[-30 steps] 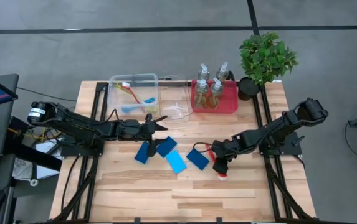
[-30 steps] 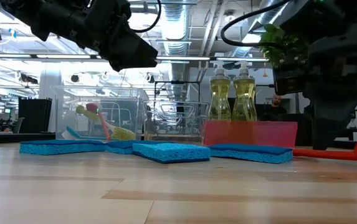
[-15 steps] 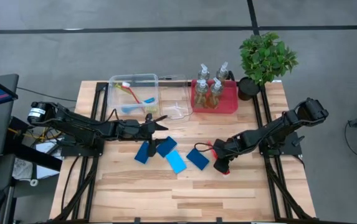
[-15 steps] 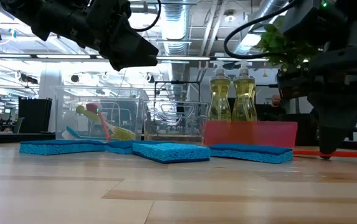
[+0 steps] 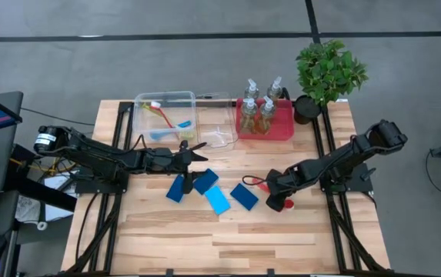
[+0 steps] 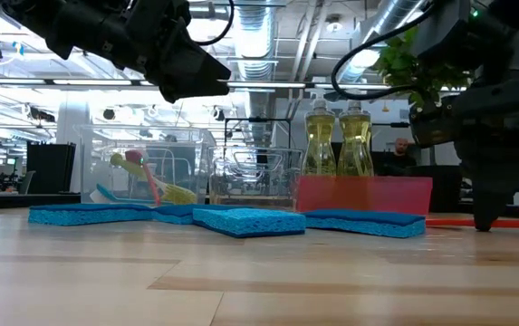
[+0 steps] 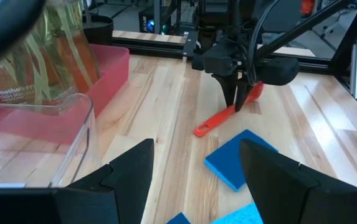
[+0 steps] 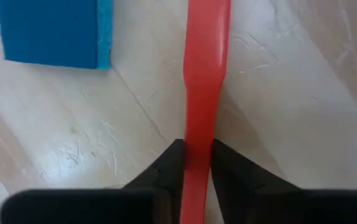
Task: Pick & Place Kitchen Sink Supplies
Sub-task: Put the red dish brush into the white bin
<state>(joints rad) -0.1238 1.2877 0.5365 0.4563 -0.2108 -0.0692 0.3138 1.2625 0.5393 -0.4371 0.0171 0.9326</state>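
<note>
Overhead camera looks straight down; low camera sits level at the table (image 6: 259,281) edge; both share the blue sponges (image 5: 209,191).

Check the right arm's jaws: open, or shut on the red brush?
Shut on it: the right gripper has its jaws pressed to both sides of the slim red plastic brush handle, lying flat on the table.

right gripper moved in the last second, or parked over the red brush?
Yes. In the high view the right gripper has shifted slightly right, away from the nearest blue sponge, and now sits down on the red brush handle, fingers on either side.
</note>
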